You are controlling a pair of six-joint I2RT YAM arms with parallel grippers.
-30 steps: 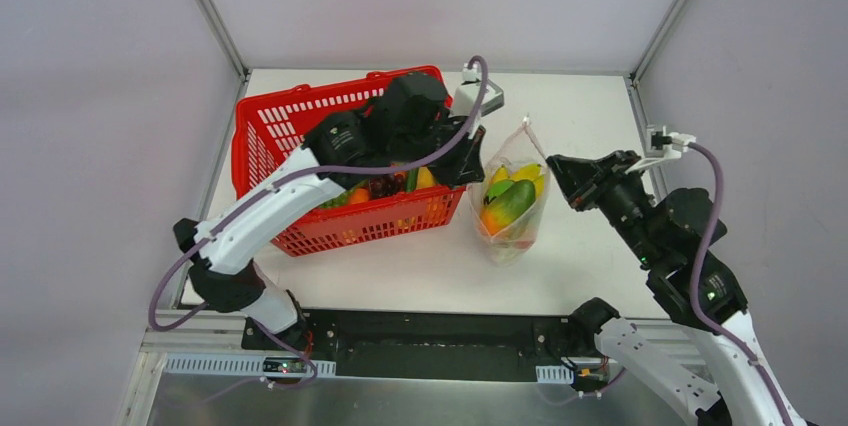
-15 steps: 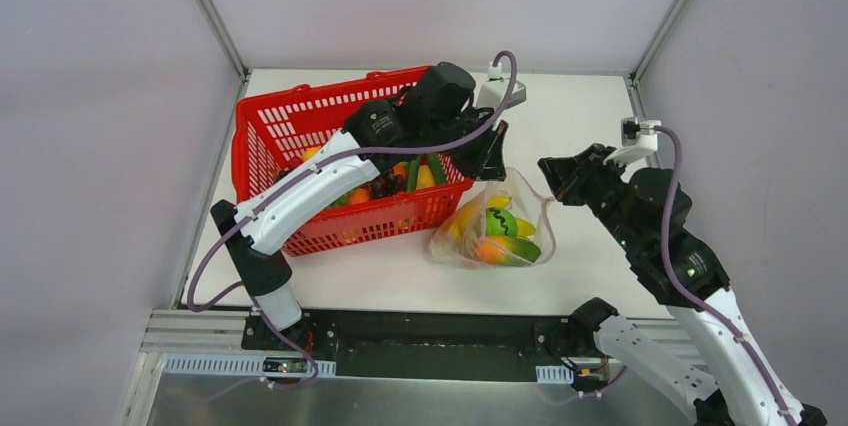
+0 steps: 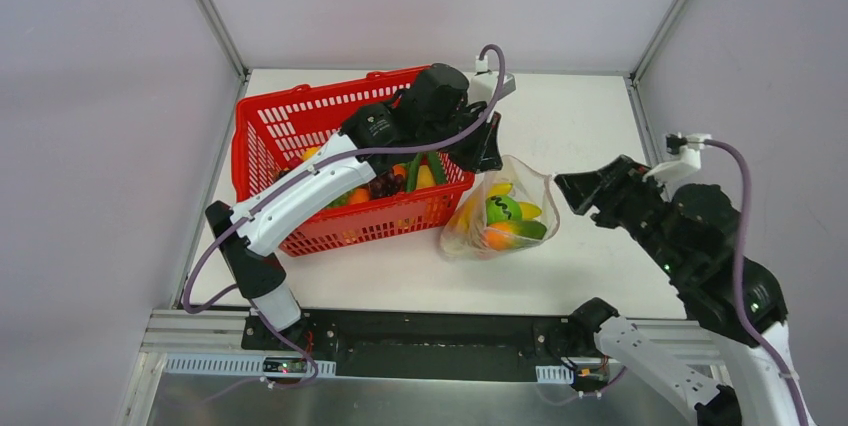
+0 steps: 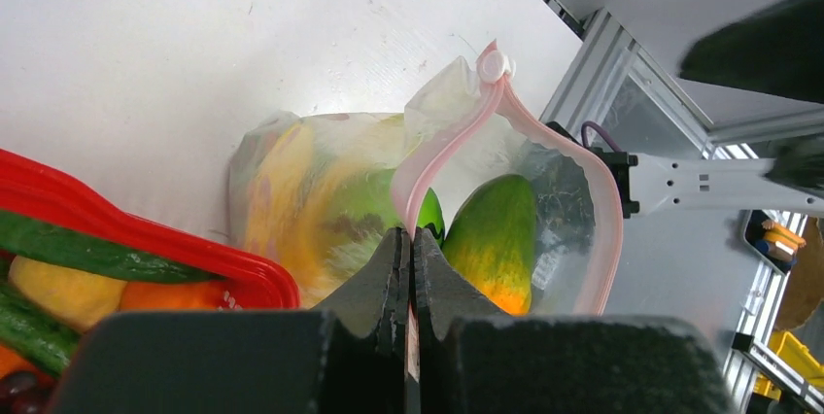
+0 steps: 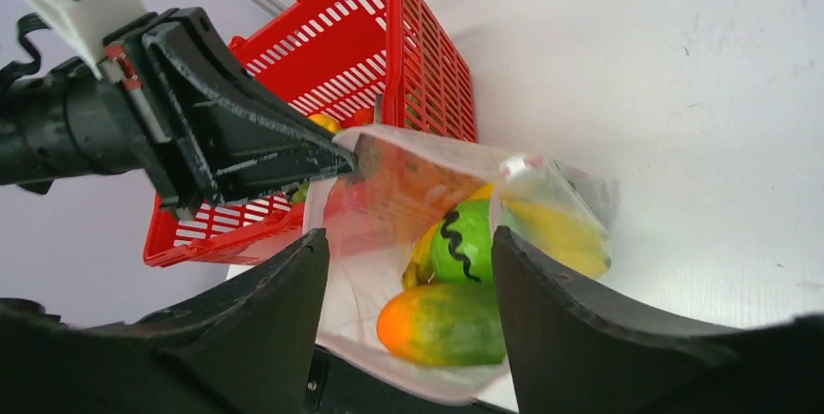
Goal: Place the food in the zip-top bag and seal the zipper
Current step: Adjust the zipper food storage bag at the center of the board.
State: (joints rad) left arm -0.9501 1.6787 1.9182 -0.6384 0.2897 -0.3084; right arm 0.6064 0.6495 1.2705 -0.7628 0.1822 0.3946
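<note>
The clear zip-top bag [image 3: 460, 238] is held up just right of the red basket, and its mouth gapes open toward the right. Food [image 3: 505, 218] fills it: a green-orange piece [image 5: 442, 325], a green ball with a black squiggle [image 5: 464, 239] and yellow bananas [image 4: 282, 190]. My left gripper [image 4: 409, 239] is shut on the pink zipper [image 4: 505, 103] at the bag's far-left mouth edge [image 3: 490, 161]. My right gripper [image 3: 572, 194] stands open a short way right of the mouth. The bag shows beyond its fingers [image 5: 408, 239] and nothing is held between them.
The red mesh basket [image 3: 290, 131] sits at the left with more toy pieces inside, among them cucumbers [image 4: 58, 249] and orange ones. My left arm reaches across it. Metal frame posts [image 4: 602, 54] border the white table [image 3: 590, 116].
My right gripper has let go of the bag's mouth edge, opened and drawn back to the right. The left gripper keeps its pinch, and the bag is still held up.
</note>
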